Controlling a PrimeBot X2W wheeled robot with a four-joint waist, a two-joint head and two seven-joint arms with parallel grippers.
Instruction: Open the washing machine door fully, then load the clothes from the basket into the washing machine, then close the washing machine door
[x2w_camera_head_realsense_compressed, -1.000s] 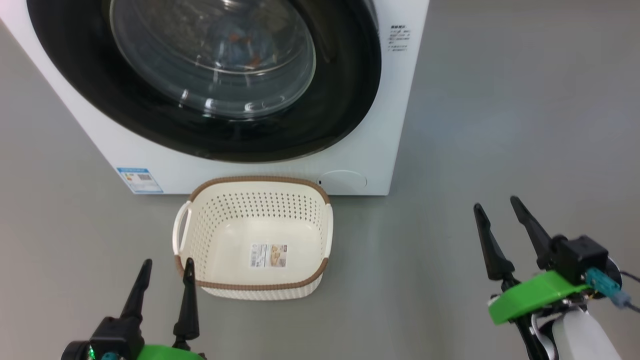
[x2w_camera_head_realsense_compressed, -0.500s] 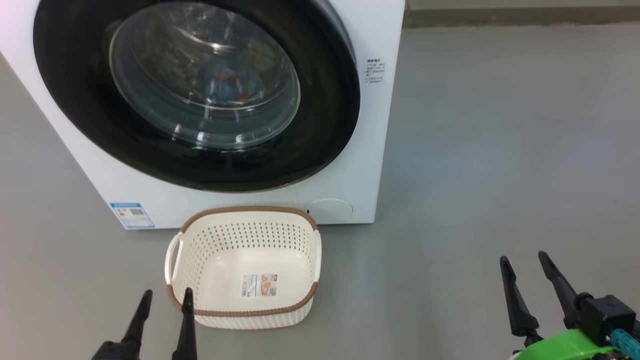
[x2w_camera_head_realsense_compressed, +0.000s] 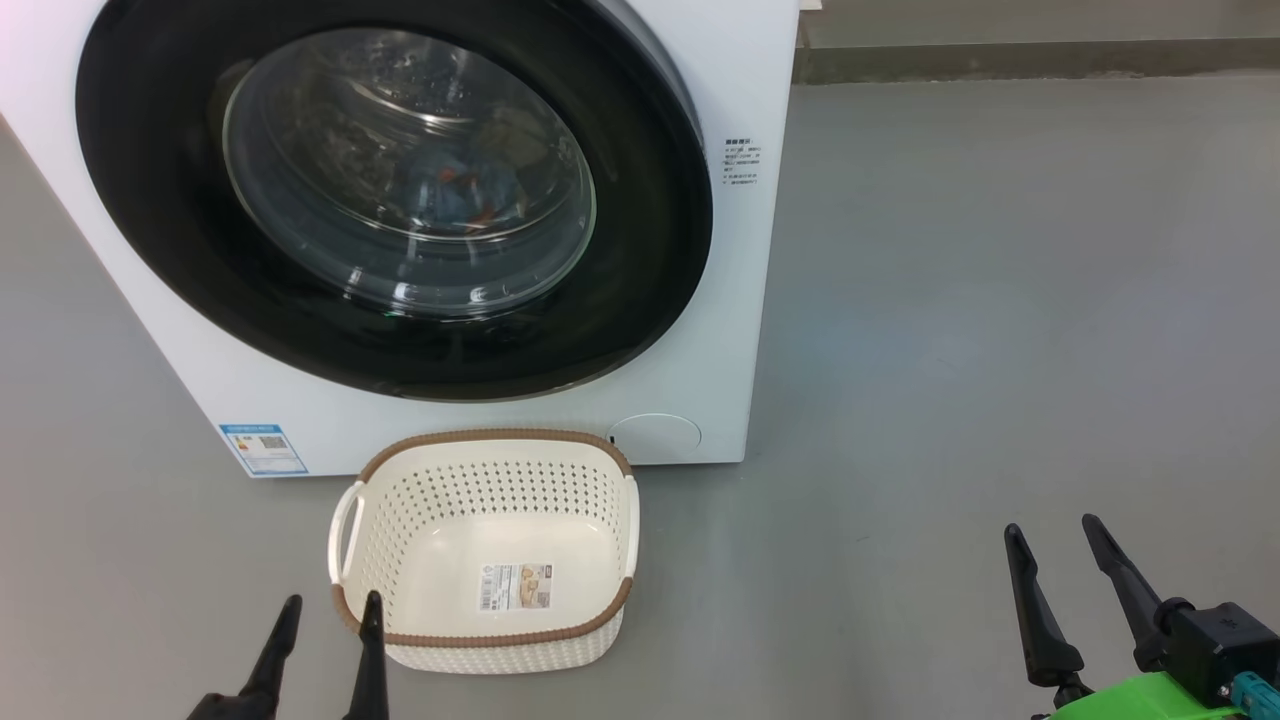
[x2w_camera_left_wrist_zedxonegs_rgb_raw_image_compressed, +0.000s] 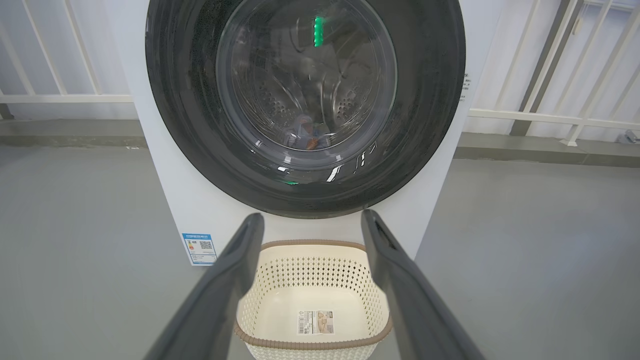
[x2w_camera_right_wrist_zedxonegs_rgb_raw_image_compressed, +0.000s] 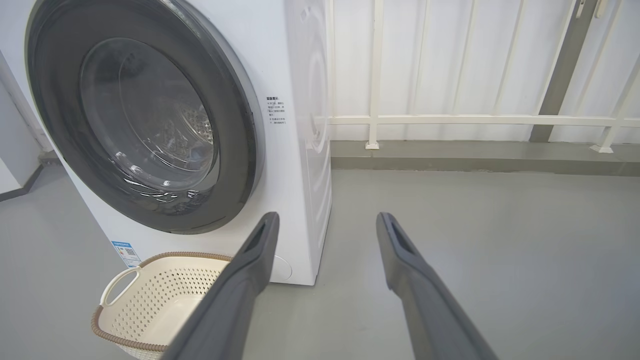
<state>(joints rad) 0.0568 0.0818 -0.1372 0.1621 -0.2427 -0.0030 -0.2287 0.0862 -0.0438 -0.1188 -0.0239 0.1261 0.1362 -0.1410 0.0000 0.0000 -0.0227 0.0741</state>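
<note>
**Door shut, load inside, both pincers free**

My left pincer (x2w_camera_head_realsense_compressed: 331, 610) hangs low in front of the washing machine (x2w_camera_head_realsense_compressed: 740, 300), its two fingers (x2w_camera_head_realsense_compressed: 369, 650) spread wide and holding nothing. My right pincer (x2w_camera_head_realsense_compressed: 1051, 535) is off to the machine's right, over bare floor (x2w_camera_head_realsense_compressed: 950, 350), equally spread and empty. The washing machine door (x2w_camera_head_realsense_compressed: 150, 200) lies against the machine's front. Through its window I see the clothes (x2w_camera_head_realsense_compressed: 470, 185), blue with a touch of orange, low in the drum (x2w_camera_left_wrist_zedxonegs_rgb_raw_image_compressed: 345, 105). The basket (x2w_camera_head_realsense_compressed: 495, 437) stands just before the machine's foot, under the door, with nothing in it but its paper label (x2w_camera_head_realsense_compressed: 515, 585).

By my reckoning the loading is done, and what's left is making sure of the closing. In the right wrist view the black rim looks flush with the white front, though I can't tell whether the catch has caught. To do this well I'd press on the black rim, never the bulging window. I'd use the flat of a finger rather than its tip, pushing straight at the machine's front. I can't see which side the catch sits on, so I'd settle that first. My left pincer is just beside the basket's near corner, so any reach should lift clear of it first.
</note>
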